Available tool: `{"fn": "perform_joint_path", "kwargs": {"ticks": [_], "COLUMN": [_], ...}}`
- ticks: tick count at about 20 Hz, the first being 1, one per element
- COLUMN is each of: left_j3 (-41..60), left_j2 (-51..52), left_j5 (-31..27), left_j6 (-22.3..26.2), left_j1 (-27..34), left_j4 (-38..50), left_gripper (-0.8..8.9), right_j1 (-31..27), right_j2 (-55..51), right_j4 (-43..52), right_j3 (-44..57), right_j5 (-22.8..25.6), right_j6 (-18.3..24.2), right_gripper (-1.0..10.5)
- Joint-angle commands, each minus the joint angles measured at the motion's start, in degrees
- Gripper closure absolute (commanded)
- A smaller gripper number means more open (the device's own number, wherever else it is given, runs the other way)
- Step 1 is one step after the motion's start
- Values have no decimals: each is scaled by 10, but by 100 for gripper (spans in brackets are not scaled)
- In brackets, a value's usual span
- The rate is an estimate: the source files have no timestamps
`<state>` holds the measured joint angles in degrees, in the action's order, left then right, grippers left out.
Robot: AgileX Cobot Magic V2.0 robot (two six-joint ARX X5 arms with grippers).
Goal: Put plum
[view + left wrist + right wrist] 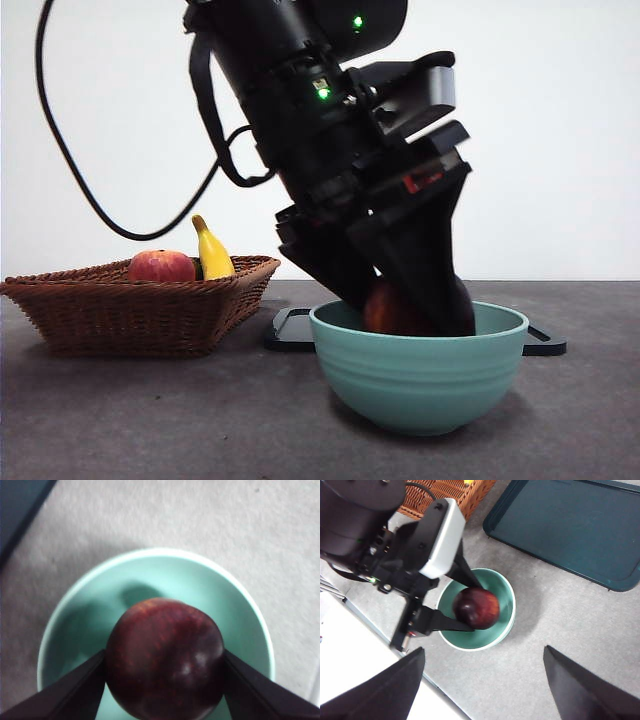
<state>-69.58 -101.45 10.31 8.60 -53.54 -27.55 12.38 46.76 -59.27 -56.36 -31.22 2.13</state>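
Observation:
The plum [164,657], glossy and dark maroon, sits clamped between my left gripper's [164,680] two black jaws, one on each side of it. It hangs inside the rim of a mint-green bowl [150,565]. From the front the plum [392,308] shows just above the bowl [420,365] with the left gripper [420,310] reaching down into it. From high above, the right wrist view shows the plum [476,608] over the bowl [505,625]. My right gripper [482,685] waits up there, open and holding nothing.
A wicker basket [140,305] stands at the left with a red-orange fruit [161,266] and a yellow banana [212,250] in it. A dark tray [290,330] lies flat behind the bowl; in the right wrist view the tray [570,525] is beside the basket [445,492].

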Motion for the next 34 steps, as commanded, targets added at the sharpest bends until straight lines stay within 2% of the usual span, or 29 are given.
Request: {"fn": "perform_joint_path", "kwargs": {"ticks": [1, 8, 10, 12, 20, 29, 34], "left_j3": [-12, -12, -12, -12, -14, -50, -66], "left_j2": [-20, -29, -34, -40, -35, 28, 124], "left_j5": [-16, -18, -18, -18, -18, -21, -48], "left_j6": [21, 61, 63, 63, 56, 52, 27], "left_j1": [-10, -12, -14, -16, -24, -15, 16], "left_j4": [9, 8, 8, 5, 3, -29, -44], "left_gripper": [516, 502, 492, 431, 430, 430, 431], "right_j1": [2, 2, 2, 2, 2, 2, 2], "right_j2": [3, 3, 3, 3, 3, 3, 3], "right_j4": [6, 7, 7, 7, 7, 7, 7], "right_j3": [-10, -10, -10, -10, -10, -10, -10], "right_j5": [2, 2, 2, 1, 2, 2, 2], "right_j6": [-2, -2, -2, -2, -2, -2, -2], "right_gripper": [567, 567, 567, 567, 567, 567, 567]}}
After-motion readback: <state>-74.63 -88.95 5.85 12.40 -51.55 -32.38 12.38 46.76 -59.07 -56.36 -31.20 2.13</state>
